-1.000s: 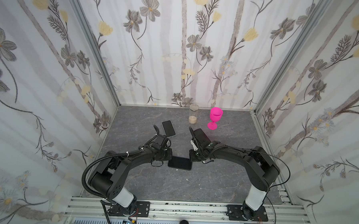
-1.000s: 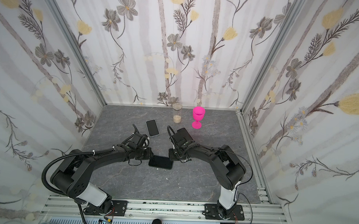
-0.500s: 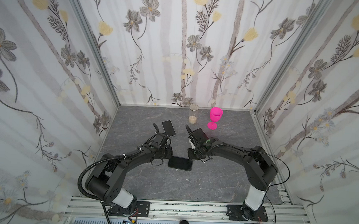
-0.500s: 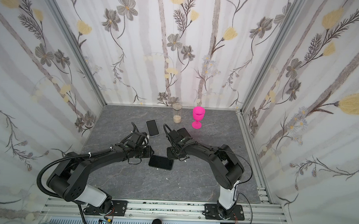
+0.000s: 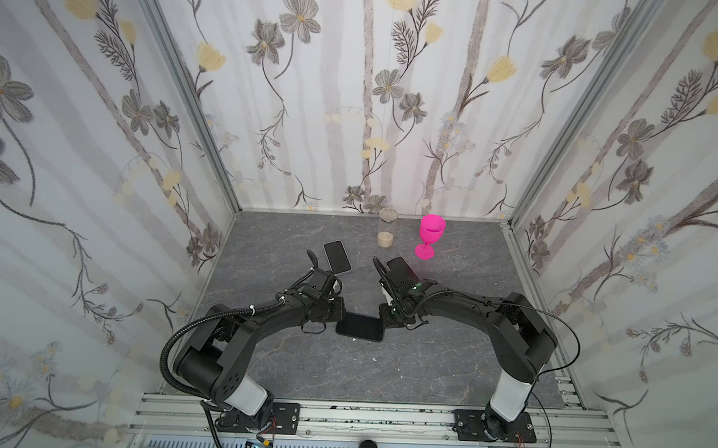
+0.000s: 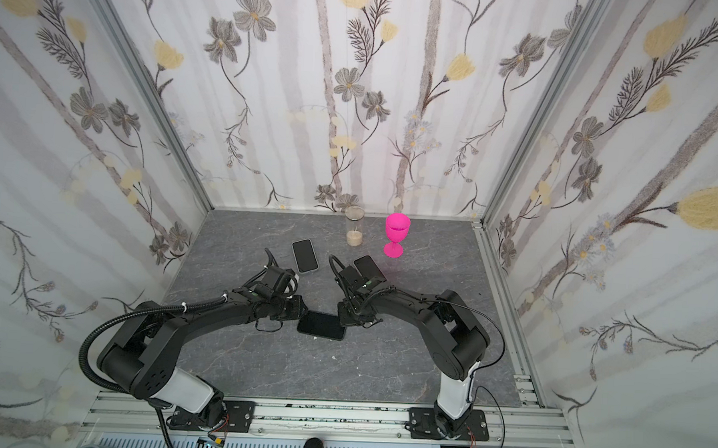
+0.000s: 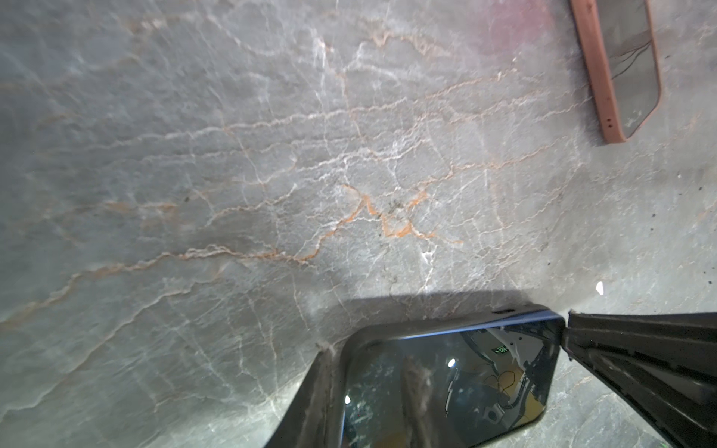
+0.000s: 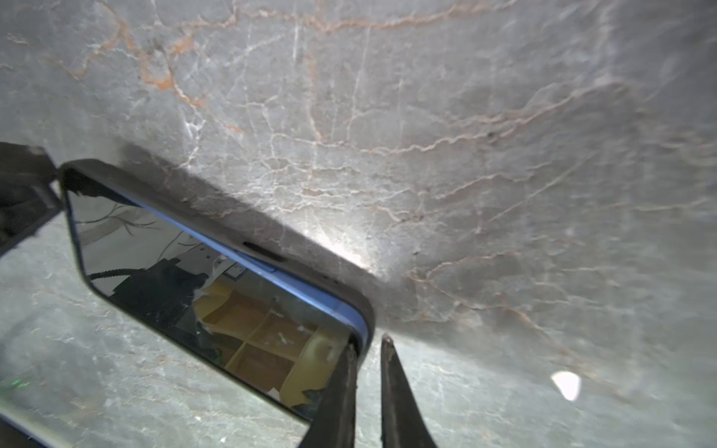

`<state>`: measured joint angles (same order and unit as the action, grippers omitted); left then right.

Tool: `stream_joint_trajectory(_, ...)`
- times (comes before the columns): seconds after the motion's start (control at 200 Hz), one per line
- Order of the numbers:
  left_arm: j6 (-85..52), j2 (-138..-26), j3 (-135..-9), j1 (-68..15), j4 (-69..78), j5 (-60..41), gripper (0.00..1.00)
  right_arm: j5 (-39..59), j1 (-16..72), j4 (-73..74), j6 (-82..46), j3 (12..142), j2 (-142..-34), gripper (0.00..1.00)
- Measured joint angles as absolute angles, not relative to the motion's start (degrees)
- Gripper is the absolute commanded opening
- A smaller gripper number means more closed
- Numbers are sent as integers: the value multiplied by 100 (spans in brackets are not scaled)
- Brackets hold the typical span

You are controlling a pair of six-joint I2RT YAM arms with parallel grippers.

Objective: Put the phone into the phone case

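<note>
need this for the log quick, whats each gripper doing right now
left gripper: at one corner of the phone case; open or closed cannot be told
right gripper: closed, pinching another corner of the phone case

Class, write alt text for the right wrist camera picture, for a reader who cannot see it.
A blue-edged phone lies screen up in a dark case on a grey veined table. The right gripper, almost closed, sits at one corner; the left gripper touches a corner at the other end.

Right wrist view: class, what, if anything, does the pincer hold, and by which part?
The right pincer seems shut on the phone case at its corner rim, one finger either side.
</note>
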<state>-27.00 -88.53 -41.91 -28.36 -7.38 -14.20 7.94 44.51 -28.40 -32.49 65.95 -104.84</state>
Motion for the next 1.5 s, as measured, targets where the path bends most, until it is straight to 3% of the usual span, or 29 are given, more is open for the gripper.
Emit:
stream_joint_trajectory(0.639,-2814,-8971,-4010,-2845,-489,-1525,24,786,4497,-2735,-3247,6532,-10726,11)
stream_joint_trajectory(1.039,-2853,-8735,-4040,-2845,-506,-1352,24,-1114,5422,-3234,-3118,7008,-10932,19)
stream_joint_trajectory(1.189,-2875,-8449,-4123,-2827,-589,-1205,25,-1181,5463,-3592,-3026,7037,-10628,28)
stream_joint_trajectory(1.414,-2871,-7537,-4329,-2652,-661,-823,39,-993,5452,-3070,-2029,7266,-9522,61)
stream_joint_trajectory(1.499,-2867,-7083,-4318,-2576,-687,-648,45,-770,5439,-2794,-1500,7203,-9312,69)
